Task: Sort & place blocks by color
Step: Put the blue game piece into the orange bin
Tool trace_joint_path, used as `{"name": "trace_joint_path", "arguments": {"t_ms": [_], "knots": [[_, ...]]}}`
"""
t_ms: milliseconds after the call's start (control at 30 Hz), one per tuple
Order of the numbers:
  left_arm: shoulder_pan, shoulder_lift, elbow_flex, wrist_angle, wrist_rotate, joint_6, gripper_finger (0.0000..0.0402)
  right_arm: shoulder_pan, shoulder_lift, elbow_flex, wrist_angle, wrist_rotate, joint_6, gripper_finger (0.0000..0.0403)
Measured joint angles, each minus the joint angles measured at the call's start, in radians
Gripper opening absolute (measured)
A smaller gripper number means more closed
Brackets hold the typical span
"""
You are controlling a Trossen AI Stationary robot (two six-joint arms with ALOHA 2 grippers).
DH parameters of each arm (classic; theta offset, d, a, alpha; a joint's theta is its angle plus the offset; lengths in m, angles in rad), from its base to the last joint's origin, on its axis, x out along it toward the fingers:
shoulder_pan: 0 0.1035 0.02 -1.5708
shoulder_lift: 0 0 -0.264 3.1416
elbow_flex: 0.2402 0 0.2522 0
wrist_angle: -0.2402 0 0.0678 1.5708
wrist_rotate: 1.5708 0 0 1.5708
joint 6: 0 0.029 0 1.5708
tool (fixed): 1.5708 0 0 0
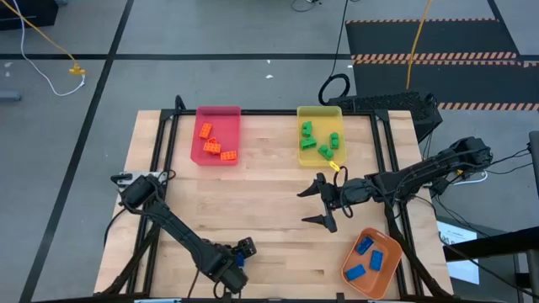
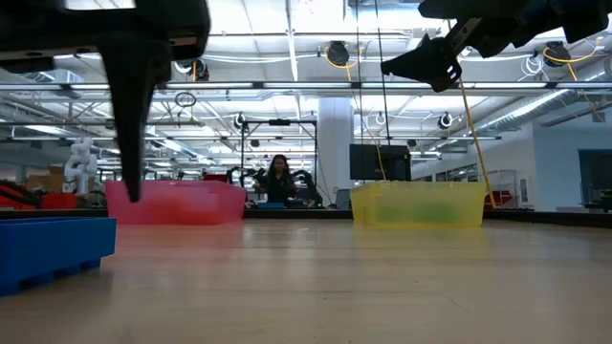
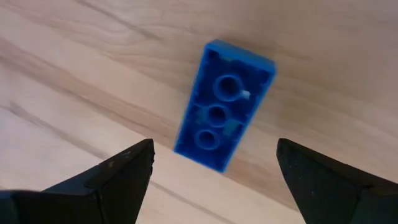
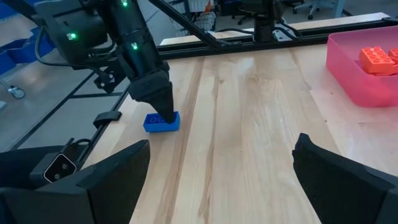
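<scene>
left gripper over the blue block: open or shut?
Open. In the left wrist view the left gripper has its fingers spread wide, with the blue block lying on the table between them, untouched and hollow underside up.

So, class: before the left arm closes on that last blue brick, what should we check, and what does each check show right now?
1. Left end effector open: ok, its fingers stand wide apart.
2. Blue brick lined up between those fingers: ok in the left wrist view; it lies hollow side up on the table.
3. Fingers low enough to grip: cannot tell.
4. Right end effector clear of the pick: ok, it is open and hangs over the table's middle, apart from the brick.
5. Orange tray ready for blue: ok, it holds only blue bricks.
6. Other trays sorted: ok, orange bricks in the pink tray, green in the yellow tray.
</scene>
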State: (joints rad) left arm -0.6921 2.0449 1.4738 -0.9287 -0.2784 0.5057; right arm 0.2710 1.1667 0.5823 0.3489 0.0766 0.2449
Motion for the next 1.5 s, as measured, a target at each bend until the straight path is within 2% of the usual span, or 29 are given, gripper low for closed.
{"name": "trace_joint_path", "arguments": {"t_ms": [200, 333, 433, 533, 733, 867, 1033, 1233, 1400, 1500], "knots": [[0.032, 0.000, 0.001, 0.010, 0.095, 0.083, 0.0342, 0.000, 0.000, 0.000, -0.002, 0.000, -0.003, 0.0376], [0.044, 0.012, 0.000, 0.013, 0.120, 0.112, 0.0342, 0.000, 0.000, 0.000, -0.003, 0.000, -0.003, 0.0376], [0.053, 0.022, 0.002, 0.043, 0.151, 0.114, 0.0327, 0.000, 0.000, 0.000, -0.011, 0.000, -0.003, 0.0376], [0.053, 0.026, 0.001, 0.056, 0.154, 0.109, 0.0283, 0.000, 0.000, 0.000, -0.018, 0.000, -0.003, 0.0376], [0.057, 0.028, 0.002, 0.066, 0.146, 0.037, 0.0131, 0.000, 0.000, 0.000, -0.028, 0.000, -0.003, 0.0376], [0.057, 0.028, 0.002, 0.067, 0.143, -0.023, 0.0134, 0.000, 0.000, 0.000, -0.027, 0.000, -0.003, 0.0376], [0.065, 0.028, 0.007, 0.060, 0.094, -0.154, 0.0134, 0.000, 0.000, 0.000, -0.027, 0.000, -0.003, 0.0376], [0.092, 0.030, 0.112, 0.061, -0.171, -0.498, 0.0134, 0.014, 0.000, 0.000, -0.043, -0.004, -0.067, 0.0376], [0.131, 0.028, 0.186, 0.086, -0.195, -0.694, 0.0134, 0.080, 0.000, 0.000, -0.011, -0.031, -0.163, 0.0376], [0.163, 0.028, 0.187, 0.114, -0.155, -0.776, 0.0134, 0.122, 0.000, 0.000, 0.048, -0.028, -0.227, 0.0376]]}}
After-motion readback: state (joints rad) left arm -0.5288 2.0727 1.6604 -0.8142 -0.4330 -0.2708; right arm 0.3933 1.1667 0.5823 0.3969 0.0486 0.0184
